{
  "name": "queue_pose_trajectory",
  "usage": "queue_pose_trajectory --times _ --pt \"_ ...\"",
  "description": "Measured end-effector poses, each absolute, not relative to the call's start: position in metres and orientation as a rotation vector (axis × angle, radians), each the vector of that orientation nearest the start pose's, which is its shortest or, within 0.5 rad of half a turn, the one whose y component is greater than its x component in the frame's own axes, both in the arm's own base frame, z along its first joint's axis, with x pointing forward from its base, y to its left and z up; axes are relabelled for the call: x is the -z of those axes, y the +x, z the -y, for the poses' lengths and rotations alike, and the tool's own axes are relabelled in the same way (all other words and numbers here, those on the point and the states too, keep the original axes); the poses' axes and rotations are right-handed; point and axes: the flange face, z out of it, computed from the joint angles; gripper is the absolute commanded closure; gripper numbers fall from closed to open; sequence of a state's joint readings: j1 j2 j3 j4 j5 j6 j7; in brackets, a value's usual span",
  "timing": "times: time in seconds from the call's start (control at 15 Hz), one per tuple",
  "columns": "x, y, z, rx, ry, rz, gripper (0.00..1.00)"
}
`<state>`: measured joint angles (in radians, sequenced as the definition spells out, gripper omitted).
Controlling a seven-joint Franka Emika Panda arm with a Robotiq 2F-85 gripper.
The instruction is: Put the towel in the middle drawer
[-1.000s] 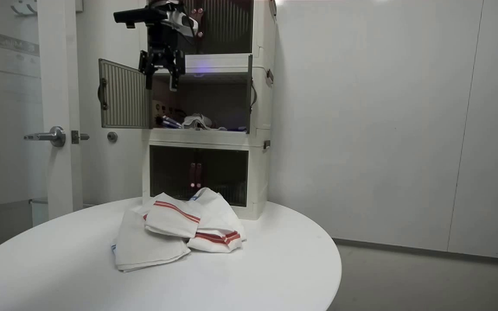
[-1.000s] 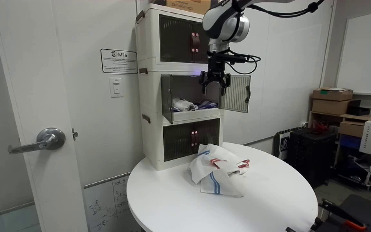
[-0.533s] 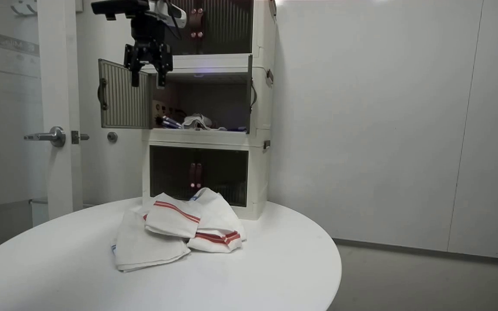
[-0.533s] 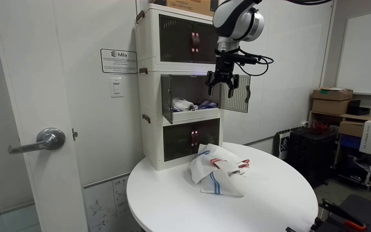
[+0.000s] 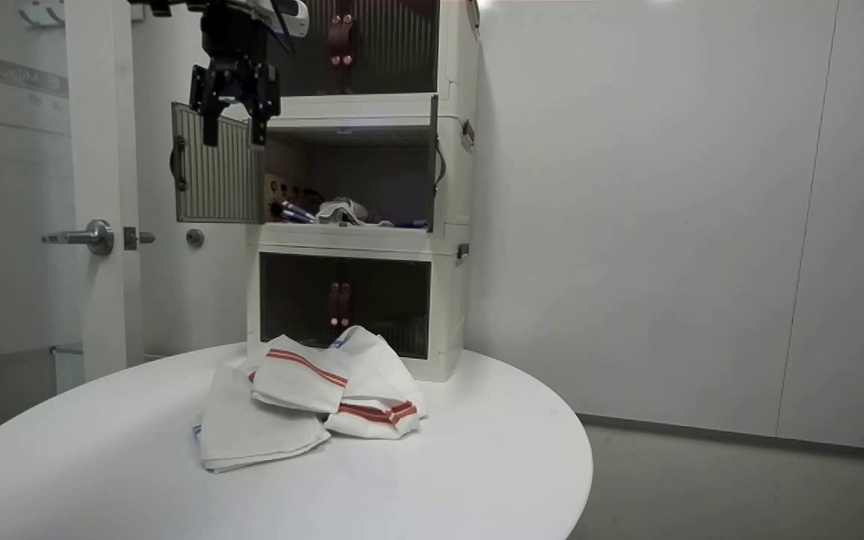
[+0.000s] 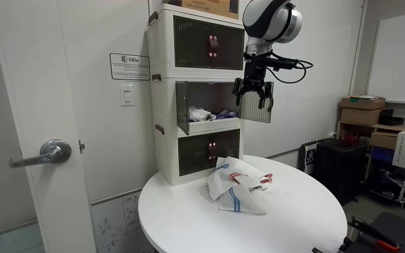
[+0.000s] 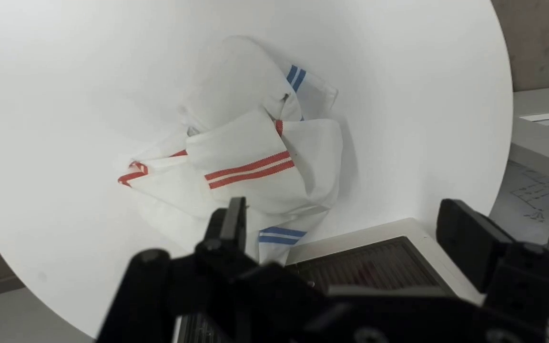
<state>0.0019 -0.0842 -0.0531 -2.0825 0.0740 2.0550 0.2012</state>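
White cabinet (image 6: 162, 102), three stacked units, at the far side of the round white tabletop (image 6: 294, 214). The arm (image 6: 267, 23) is up high in front of it. Target is the middle compartment (image 5: 372, 172): a two-door box, not a real drawer. Its left door (image 5: 222, 180) and right door (image 6: 251, 113) are both swung out, so the way in looks free.

The towel (image 5: 297, 390) is crumpled on the tabletop, near side of the bottom unit (image 6: 195, 154). Touching it or just beside, can't tell. One cloth or two overlapped, can't tell either.

The gripper (image 6: 250, 102) is well above the towel, roughly level with the compartment in both exterior views. Jaws wide apart, nothing between them.

Inside the compartment: a white cloth (image 6: 199, 114) and a blue cloth (image 6: 226, 114) on the floor. Seems to be room above.

Step in hand, my read: pre-grasp. Doors done, pick not done.

Next: line up over the pile, come straight down with jaws wide, close on the red-striped fold (image 7: 255, 183); it sits on top, looks the easiest bite. Get several layers or part may stay behind. Then lift until the hanging end clears the sill (image 6: 212, 126), go in between the doors, release. Loose fabric, so trailing corners could snag.
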Motion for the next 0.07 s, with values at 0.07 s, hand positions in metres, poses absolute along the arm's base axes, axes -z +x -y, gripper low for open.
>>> queue_pose_trajectory --times 0.07 --pt "-0.4687 0.5327 0.0238 0.078 -3.035 -0.435 0.0"
